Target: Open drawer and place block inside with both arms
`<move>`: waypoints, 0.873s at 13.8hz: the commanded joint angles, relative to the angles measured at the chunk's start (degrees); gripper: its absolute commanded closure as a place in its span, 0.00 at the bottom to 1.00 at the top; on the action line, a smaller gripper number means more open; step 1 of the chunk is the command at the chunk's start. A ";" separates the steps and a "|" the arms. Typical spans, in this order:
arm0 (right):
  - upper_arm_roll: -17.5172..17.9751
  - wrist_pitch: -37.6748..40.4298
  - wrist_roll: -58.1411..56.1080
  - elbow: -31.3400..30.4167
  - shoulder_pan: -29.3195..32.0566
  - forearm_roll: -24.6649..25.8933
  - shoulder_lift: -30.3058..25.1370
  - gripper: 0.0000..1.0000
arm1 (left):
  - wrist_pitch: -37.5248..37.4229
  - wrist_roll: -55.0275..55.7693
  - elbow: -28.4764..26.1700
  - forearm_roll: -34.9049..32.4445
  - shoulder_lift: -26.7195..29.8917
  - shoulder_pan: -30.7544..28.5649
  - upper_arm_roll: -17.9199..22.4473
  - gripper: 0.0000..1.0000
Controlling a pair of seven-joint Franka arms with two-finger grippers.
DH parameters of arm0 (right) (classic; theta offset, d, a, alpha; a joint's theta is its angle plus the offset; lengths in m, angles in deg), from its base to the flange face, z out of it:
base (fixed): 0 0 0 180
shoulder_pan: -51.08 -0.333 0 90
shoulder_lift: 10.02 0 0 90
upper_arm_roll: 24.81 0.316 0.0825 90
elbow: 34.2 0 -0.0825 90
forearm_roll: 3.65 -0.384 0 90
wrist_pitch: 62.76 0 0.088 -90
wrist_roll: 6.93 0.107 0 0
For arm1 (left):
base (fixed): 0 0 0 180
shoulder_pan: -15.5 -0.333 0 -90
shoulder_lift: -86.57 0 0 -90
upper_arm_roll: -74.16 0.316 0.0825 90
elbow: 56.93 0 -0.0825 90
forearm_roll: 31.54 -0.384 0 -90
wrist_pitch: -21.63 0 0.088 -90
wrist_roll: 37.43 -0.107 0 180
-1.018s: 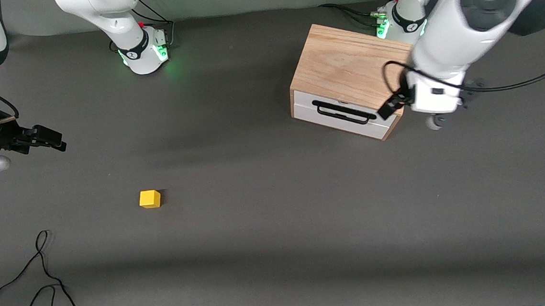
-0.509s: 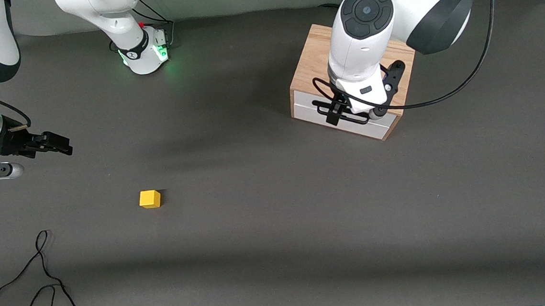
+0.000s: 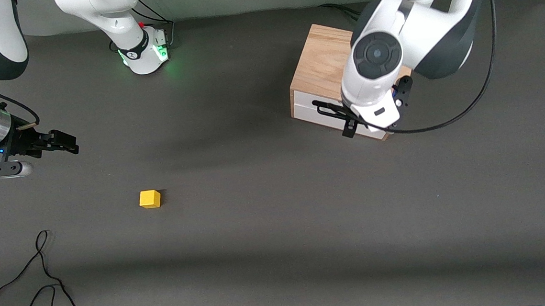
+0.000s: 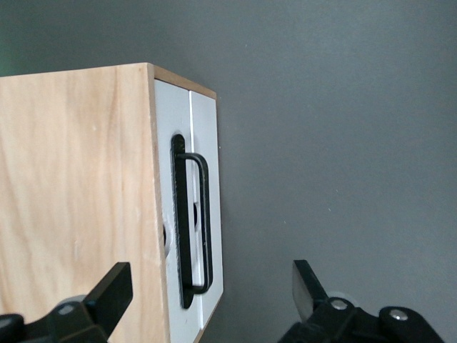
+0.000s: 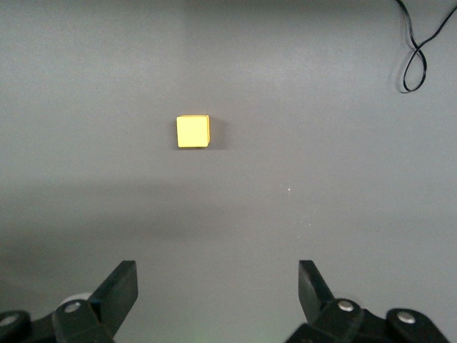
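The light wooden box [image 3: 323,60] stands toward the left arm's end of the table. Its drawer [image 3: 310,109] is shut, the white front flush with the box and the black wire handle [image 3: 329,110] lying across it. My left gripper [image 3: 357,118] hangs open over the drawer's front edge. In the left wrist view the left gripper [image 4: 211,286] has one finger over the wood top and the other over the table, with the handle [image 4: 193,229] between them untouched. The yellow block [image 3: 149,199] lies alone on the table. My right gripper [image 3: 63,142] is open in the air toward the right arm's end; the right wrist view shows the right gripper [image 5: 216,279] apart from the block [image 5: 193,131].
A loose black cable [image 3: 46,279] curls on the table near the front camera at the right arm's end and shows as a cable loop [image 5: 418,53] in the right wrist view. The right arm's green-lit base [image 3: 145,51] stands at the table's back edge.
The left arm has swung from beside the box to over it, bringing its open gripper across the drawer front and handle. The right gripper has drifted a little toward the block. Block and drawer unmoved.
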 commanded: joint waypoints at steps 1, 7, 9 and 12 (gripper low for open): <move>-0.35 0.52 -0.63 0.43 -0.48 0.55 -0.05 0.00 | 2.75 1.30 -2.43 -0.27 -1.56 -0.16 -0.10 0.00; -0.35 0.35 0.25 0.25 -0.56 0.11 -0.05 0.00 | 6.79 3.48 -4.44 0.52 -5.88 -0.78 -0.19 0.00; -0.35 0.35 0.25 0.25 -0.56 0.11 -0.05 0.00 | 8.73 6.84 -6.38 0.52 -5.88 -0.78 -0.19 0.00; -0.35 0.17 0.60 0.25 -0.56 0.11 -0.05 0.00 | 10.84 7.54 -8.84 1.04 -5.96 -0.60 -0.36 0.00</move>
